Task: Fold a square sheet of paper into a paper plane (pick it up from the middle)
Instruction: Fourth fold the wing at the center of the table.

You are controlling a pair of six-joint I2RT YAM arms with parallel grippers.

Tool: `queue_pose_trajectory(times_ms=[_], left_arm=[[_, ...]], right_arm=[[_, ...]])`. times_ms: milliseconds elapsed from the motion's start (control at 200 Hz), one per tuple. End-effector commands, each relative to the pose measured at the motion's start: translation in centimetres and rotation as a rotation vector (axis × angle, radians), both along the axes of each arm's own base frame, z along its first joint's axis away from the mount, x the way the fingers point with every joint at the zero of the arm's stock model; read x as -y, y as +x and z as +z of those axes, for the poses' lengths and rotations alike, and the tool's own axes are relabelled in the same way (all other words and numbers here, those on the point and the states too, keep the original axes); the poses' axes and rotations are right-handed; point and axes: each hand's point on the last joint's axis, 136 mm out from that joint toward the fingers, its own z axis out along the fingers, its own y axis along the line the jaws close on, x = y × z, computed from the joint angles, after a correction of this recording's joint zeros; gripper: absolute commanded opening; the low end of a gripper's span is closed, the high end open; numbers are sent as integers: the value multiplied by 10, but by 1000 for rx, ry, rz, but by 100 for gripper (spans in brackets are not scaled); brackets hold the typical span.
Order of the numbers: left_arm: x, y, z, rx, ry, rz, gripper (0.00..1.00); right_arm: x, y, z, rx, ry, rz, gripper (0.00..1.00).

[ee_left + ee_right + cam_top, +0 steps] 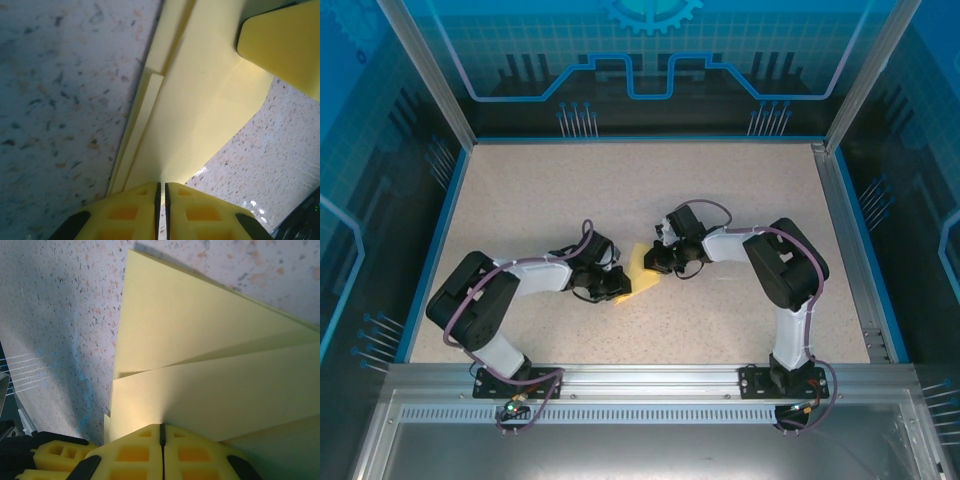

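The left gripper [161, 192] is slightly open and the right gripper [161, 432] clenches the half-folded paper plane [642, 276] at the table's [520, 200] middle. Gentle, even pressure should hold its layers aligned.

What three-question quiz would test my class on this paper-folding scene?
1. True or false: the left pincer stands wide open.
2. The right pincer is shut on: A the yellow paper; B the left pincer; C nothing.
3. Fill in: in the top view, the yellow paper sits ___ the two pincers.

Key: 1 false, it is only slightly open; 2 A; 3 between.
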Motion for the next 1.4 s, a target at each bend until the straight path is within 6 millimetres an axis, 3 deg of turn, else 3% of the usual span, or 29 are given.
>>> queue_pose_trajectory(times_ms=[0, 195, 765, 1395], left_arm=[[-9, -11, 3, -11, 21, -24, 15], [-1, -14, 15, -2, -20, -67, 16], [-35, -29, -18, -45, 170, -58, 14], [-55, -58, -22, -130, 241, -82, 13]], right_arm=[[24, -13, -41, -70, -128, -24, 6], [23, -13, -40, -71, -125, -25, 6], [24, -15, -43, -77, -130, -19, 6], [29, -17, -42, -77, -152, -17, 6]])
